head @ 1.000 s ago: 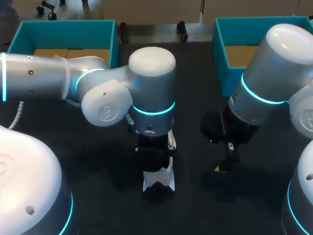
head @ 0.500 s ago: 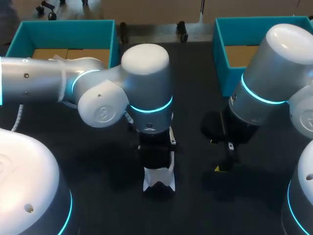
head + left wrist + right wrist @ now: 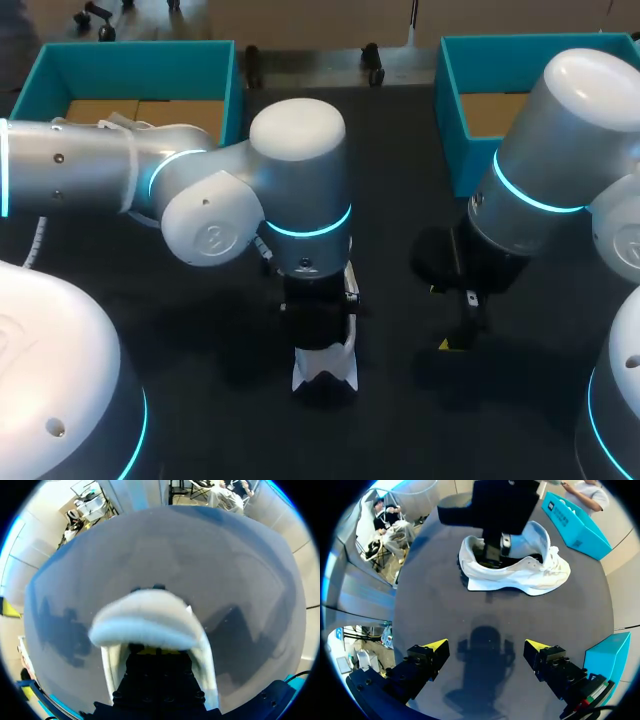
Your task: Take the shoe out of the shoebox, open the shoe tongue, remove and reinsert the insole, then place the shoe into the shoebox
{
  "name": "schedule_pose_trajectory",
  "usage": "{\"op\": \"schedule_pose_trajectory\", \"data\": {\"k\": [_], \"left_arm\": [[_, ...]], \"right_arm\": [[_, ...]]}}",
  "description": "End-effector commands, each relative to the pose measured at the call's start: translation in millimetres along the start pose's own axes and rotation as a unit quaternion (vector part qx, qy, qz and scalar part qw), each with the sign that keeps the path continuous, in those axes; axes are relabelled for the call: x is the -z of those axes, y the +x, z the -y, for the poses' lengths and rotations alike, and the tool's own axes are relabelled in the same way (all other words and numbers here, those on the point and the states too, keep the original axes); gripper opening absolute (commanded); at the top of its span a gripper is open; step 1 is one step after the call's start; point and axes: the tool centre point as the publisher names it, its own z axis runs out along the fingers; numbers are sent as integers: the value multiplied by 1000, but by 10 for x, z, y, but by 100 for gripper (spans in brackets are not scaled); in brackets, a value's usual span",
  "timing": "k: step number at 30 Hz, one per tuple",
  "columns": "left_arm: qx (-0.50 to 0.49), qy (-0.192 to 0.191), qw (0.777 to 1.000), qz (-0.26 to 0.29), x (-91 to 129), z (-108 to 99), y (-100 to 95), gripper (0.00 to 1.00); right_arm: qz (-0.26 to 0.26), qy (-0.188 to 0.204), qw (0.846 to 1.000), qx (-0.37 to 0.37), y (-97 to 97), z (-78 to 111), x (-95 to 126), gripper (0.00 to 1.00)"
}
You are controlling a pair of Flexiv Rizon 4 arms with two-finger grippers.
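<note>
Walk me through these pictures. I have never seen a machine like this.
This is a robot: a left arm and a right arm at a black table. The head view looks down from above and behind; each round picture comes from a camera on one arm's wrist. A white shoe lies on the table, outside the left box and the right box at the far edge. The left end effector reaches down into the shoe's opening; whether it grips anything there is hidden. The right end effector hovers apart from the shoe, open and empty.
</note>
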Motion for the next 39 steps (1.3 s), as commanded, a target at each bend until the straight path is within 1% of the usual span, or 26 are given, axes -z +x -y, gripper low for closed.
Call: {"op": "schedule_pose_trajectory", "data": {"k": [1,4,11,17,20,21,22,27,31,36,39], "left_arm": [[12,-12,1000,-3,-57,-85,19,0],[12,-20,1000,1,46,-85,39,0],[11,-46,999,16,375,6,39,0],[17,-79,997,12,495,15,9,0],[15,-76,997,-3,500,1,7,0],[9,-70,997,-16,488,-2,7,0],[8,-73,997,-21,472,4,11,0],[12,-77,996,-46,330,-7,1,0],[14,-71,996,-55,248,-36,18,0],[28,-74,994,-80,140,-57,81,0],[32,-74,993,-82,144,-64,133,0]], "right_arm": [[1,-1,1000,0,12,7,-9,100],[1,-1,1000,0,12,7,-9,100],[1,-1,1000,0,12,7,-9,100],[1,-1,1000,0,12,7,-9,100],[1,-1,1000,0,12,7,-9,100],[1,-1,1000,0,12,7,-9,100],[1,-1,1000,0,12,7,-9,100],[1,-1,1000,0,12,7,-9,100],[1,-1,1000,0,12,7,-9,100],[1,-1,1000,0,12,7,-9,100],[1,-1,1000,0,12,7,-9,100]]}}
